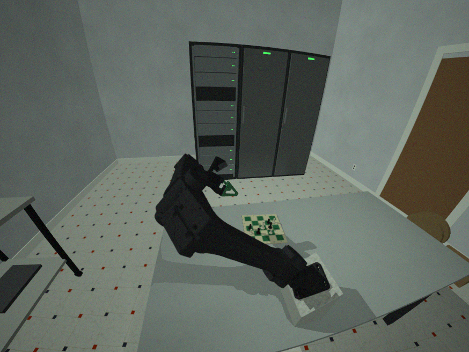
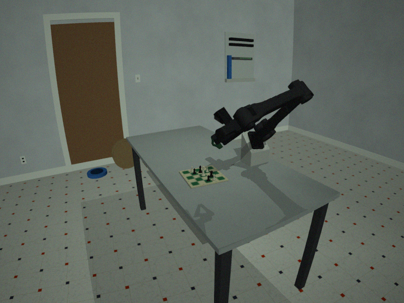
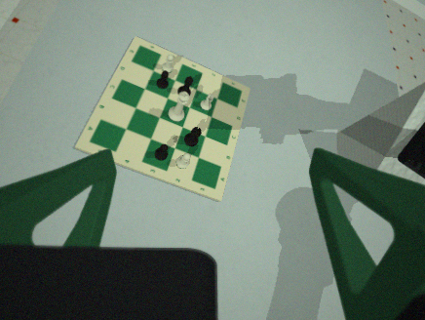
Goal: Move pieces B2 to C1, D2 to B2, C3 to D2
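Note:
The green-and-cream chessboard (image 1: 280,237) (image 2: 194,183) (image 3: 108,136) lies on the table. A black piece (image 1: 258,231) (image 2: 211,174) (image 3: 191,139) stands upright on B2. A small white piece (image 1: 270,232) (image 3: 206,103) stands on D2. A taller white piece (image 1: 262,227) (image 2: 203,174) (image 3: 176,112) stands on C3. C1 (image 3: 219,131) holds no piece. My gripper (image 1: 231,189) (image 2: 217,143) (image 3: 212,160) is wide open and empty, high above the table. In the wrist view the board shows beyond and between its green fingers.
A black pawn (image 3: 161,152) stands on A3 and a white pawn (image 3: 183,161) on A2. A black piece (image 3: 184,91) stands on D3, a black pawn (image 3: 163,80) on D4 and a white piece (image 3: 169,63) on E4. Neighbouring pieces stand close together.

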`<control>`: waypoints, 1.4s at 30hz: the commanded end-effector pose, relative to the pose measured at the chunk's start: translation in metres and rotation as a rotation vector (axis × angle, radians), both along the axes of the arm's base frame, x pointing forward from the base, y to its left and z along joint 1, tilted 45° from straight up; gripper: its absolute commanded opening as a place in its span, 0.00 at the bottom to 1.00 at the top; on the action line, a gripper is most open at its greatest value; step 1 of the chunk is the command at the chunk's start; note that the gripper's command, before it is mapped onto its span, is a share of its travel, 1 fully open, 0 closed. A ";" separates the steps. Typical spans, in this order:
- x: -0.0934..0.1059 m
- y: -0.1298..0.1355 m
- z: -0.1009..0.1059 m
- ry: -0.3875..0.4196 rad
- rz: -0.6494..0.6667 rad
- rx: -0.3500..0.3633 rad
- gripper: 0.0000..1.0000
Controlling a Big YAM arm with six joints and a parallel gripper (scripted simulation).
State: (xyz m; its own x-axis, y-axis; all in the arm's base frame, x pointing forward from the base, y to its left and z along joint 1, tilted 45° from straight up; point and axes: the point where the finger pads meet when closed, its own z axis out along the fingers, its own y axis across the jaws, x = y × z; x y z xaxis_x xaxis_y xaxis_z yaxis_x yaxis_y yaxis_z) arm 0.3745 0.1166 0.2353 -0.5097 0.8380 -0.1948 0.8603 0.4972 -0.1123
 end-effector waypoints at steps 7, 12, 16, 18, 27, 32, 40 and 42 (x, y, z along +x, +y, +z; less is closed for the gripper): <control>0.001 -0.001 0.003 -0.007 -0.003 0.003 1.00; 0.001 -0.001 0.003 -0.007 -0.003 0.003 1.00; 0.001 -0.001 0.003 -0.007 -0.003 0.003 1.00; 0.006 -0.003 0.010 -0.027 -0.016 0.010 1.00; 0.001 -0.019 -0.092 0.142 -0.433 0.304 1.00; -0.011 -0.028 -0.151 0.268 -0.714 0.550 1.00; -0.021 -0.037 -0.173 0.386 -1.088 0.823 1.00; -0.021 -0.037 -0.174 0.394 -1.110 0.844 1.00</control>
